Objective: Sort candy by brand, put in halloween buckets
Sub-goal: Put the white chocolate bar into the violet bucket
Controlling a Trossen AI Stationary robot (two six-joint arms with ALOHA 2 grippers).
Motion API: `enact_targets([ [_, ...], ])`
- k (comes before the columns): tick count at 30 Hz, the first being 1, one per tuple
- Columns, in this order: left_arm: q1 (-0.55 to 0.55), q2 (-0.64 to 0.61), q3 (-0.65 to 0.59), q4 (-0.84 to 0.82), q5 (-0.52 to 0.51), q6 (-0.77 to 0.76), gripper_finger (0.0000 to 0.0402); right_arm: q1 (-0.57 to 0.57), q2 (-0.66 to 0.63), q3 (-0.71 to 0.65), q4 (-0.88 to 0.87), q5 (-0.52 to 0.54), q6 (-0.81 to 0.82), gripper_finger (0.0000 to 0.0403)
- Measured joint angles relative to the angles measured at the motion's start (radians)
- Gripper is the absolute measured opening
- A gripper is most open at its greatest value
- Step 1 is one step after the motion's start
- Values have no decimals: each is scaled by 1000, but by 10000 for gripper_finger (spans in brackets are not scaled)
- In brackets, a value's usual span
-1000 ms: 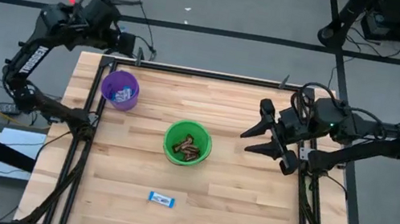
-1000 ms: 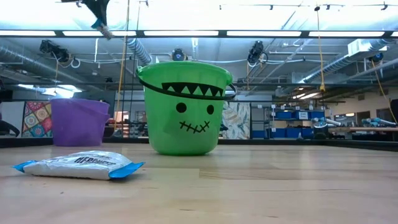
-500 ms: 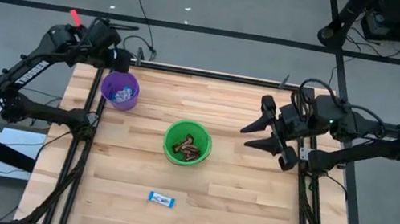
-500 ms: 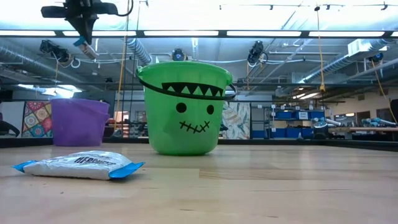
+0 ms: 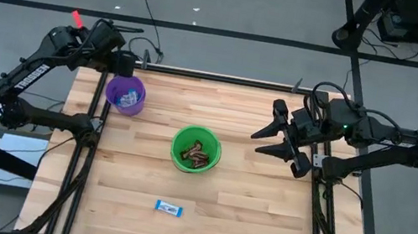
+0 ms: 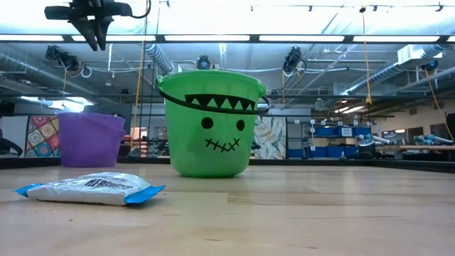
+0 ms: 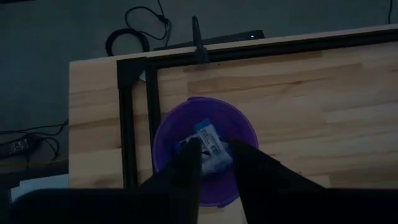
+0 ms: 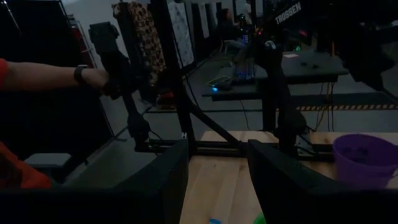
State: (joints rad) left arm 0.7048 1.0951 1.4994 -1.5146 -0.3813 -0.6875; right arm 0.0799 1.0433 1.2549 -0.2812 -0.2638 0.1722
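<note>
The purple bucket stands at the table's far left with light blue-and-white candy inside. My left gripper hangs open just above it, holding nothing, its fingers pointing down over the bucket's mouth. The green bucket stands mid-table with dark brown candy in it. One blue-and-white candy bar lies flat on the wood near the front edge. My right gripper hovers open at the right, level and high above the table.
A black frame rail runs along the table's edges. The wood between the green bucket and the right arm is bare. In the right wrist view a person's forearm and hand show beyond the table's far left.
My left gripper came down over the purple bucket with a blue-wrapped candy in its fingertips. It then opened and let go. The candy no longer shows at the fingers in the low view.
</note>
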Motion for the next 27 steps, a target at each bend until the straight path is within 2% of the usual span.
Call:
enact_targets([
  [3,0,-3,0,6,2,1,113,0,0,0,0,0,0,176],
  [5,0,-3,0,32,48,13,117,0,0,0,0,0,0,176],
  [9,-44,-3,0,170,306,52,115,0,0,0,0,0,0,176],
  [12,-141,-3,0,292,457,41,108,0,0,0,0,0,0,176],
  [17,-389,8,0,484,441,-25,95,0,0,0,-5,5,0,176],
  [22,-641,42,0,708,305,-26,85,0,3,0,-5,8,8,176],
  [24,-718,63,0,791,268,-3,82,0,14,0,1,8,16,176],
  [27,-811,99,1,878,268,29,80,0,47,0,14,1,34,176],
])
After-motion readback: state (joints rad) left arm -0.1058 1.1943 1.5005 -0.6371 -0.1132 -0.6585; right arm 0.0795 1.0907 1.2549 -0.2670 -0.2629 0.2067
